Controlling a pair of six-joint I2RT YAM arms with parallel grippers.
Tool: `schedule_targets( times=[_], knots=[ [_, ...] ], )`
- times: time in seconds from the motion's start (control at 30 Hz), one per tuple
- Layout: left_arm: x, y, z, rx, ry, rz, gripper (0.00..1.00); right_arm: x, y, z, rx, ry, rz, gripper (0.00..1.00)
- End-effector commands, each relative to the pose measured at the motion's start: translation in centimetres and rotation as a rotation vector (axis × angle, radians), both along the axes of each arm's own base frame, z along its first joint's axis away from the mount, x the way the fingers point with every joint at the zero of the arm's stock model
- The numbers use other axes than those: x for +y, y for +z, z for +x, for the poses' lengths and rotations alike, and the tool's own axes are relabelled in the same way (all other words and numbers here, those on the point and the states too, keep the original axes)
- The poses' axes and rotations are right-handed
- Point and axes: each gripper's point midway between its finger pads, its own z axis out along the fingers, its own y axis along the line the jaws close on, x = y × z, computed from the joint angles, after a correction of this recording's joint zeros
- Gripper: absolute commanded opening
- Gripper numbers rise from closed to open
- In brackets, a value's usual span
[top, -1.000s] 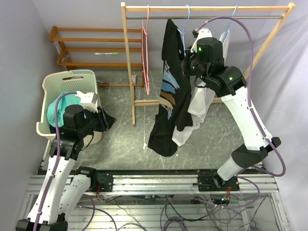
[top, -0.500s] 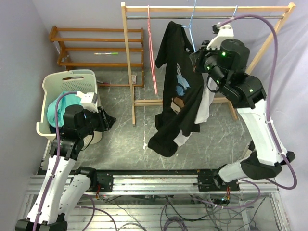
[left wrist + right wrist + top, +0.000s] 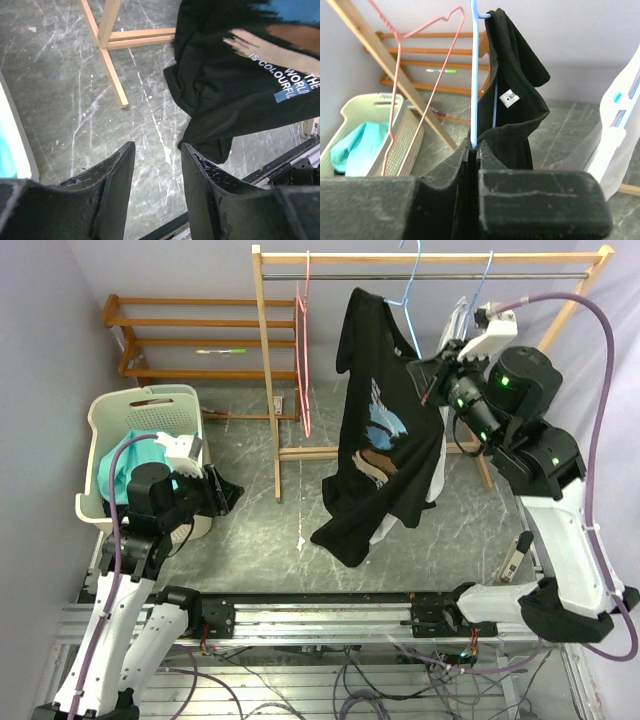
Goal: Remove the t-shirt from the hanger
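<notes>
Within the last second the right hand (image 3: 437, 388) has been carried rightward and away from the rack (image 3: 430, 257). The black t-shirt (image 3: 385, 440) has been dragged along with it, so that the printed front is now spread towards the top camera. The blue hanger (image 3: 407, 300) has been tipped over, and its hook has been lifted off the rail. The right hand is clenched on the hanger's wire (image 3: 474, 75), which rises straight out of the closed jaws. Black cloth lies against them, and whether it is pinched too cannot be told. The t-shirt is therefore judged not yet freed: one shoulder is still draped over the hanger's upper end, beyond the hand, while the body hangs below it down to the desk (image 3: 250, 530). A white garment (image 3: 620, 130) hangs just to the right of the hand and could be snagged. A pink hanger (image 3: 400, 75) dangles further left on the same rail. The left hand (image 3: 215, 490) is held released, with nothing between its fingers, over the desk beside the basket (image 3: 115, 420). It is well apart from the shirt's hem, which is seen ahead of it.
</notes>
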Motion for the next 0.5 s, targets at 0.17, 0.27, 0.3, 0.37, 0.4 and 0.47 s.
schedule_targets(
  times=[0.17,0.27,0.3,0.37,0.4,0.47],
  knots=[
    [-2.9,4.6,-3.8,-0.203,-0.240,-0.069,0.59,-1.4,-0.8,-10.7,0.038,0.264,0.066,0.00],
    [-3.6,6.6,-5.6,-0.284,-0.315,-0.099,0.62,-1.9,-2.0,-14.2,0.073,0.352,0.062,0.00],
    [-3.7,7.4,-6.2,-0.302,-0.330,-0.106,0.65,-2.1,-2.6,-15.5,0.095,0.381,0.053,0.00],
    [-3.9,10.0,-7.6,-0.353,-0.358,-0.135,0.71,-1.9,-3.8,-17.8,0.137,0.467,0.037,0.00],
    [-4.0,11.5,-8.4,-0.385,-0.378,-0.147,0.74,-1.7,-4.4,-18.9,0.164,0.516,0.030,0.00],
    [-4.2,14.6,-9.9,-0.436,-0.425,-0.153,0.77,-1.2,-5.8,-21.2,0.219,0.618,0.023,0.00]
  ],
)
